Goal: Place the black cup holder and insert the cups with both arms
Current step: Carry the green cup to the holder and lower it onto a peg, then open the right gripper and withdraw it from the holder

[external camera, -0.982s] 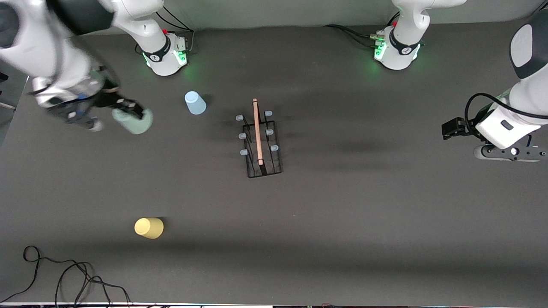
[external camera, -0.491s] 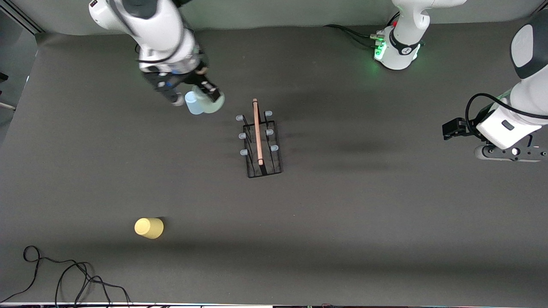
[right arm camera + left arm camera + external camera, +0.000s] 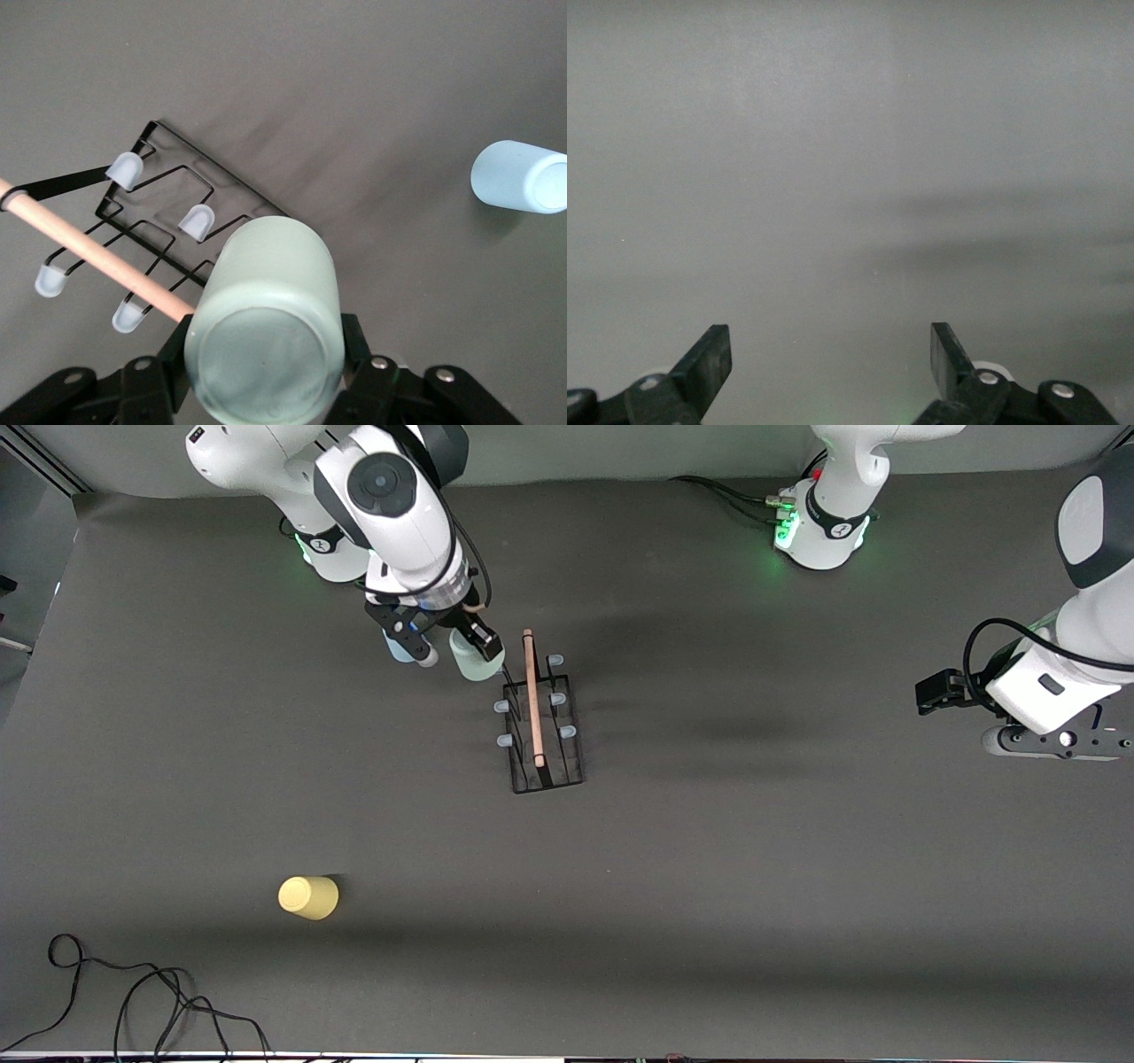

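The black cup holder stands mid-table with its wooden rod handle and pale blue-tipped pegs; it also shows in the right wrist view. My right gripper is shut on the pale green cup and holds it in the air over the holder's end toward the arm bases; in the right wrist view the gripper grips the cup by its sides. The light blue cup stands upside down, partly hidden by the right hand, and shows clearly in the right wrist view. The yellow cup lies nearer the front camera. My left gripper waits open and empty over bare table.
A loose black cable lies at the front corner at the right arm's end. The two arm bases stand along the table's back edge. The table is a dark grey mat.
My right arm has swung from the right arm's end of the table, past the light blue cup, to the cup holder with the pale green cup. The left arm has not moved.
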Robot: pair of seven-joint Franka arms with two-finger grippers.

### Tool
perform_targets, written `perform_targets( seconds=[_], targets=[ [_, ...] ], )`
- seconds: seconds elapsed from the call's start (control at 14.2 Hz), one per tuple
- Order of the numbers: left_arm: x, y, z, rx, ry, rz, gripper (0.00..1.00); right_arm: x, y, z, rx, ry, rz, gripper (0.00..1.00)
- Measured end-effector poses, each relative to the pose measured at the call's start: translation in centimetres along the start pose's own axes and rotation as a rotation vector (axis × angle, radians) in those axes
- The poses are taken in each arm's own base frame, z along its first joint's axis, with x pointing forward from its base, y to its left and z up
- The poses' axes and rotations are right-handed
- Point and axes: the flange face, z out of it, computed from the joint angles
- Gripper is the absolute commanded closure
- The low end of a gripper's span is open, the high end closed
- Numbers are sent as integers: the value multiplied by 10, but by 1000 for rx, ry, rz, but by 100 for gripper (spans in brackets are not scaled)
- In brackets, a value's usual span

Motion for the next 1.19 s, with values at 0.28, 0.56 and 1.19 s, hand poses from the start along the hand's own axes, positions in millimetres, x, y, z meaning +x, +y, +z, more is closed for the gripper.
perform_targets(
  seconds=[0.28, 0.56, 1.19],
  targets=[
    [0, 0, 0, 0, 0, 0, 0, -8, -12, 46, -19, 5, 0, 100],
    [0, 0, 0, 0, 0, 0, 0, -14, -19, 84, -20, 12, 7, 100],
    [0, 0, 0, 0, 0, 0, 0, -6, -35, 41, -60, 7, 40, 0]
  ],
)
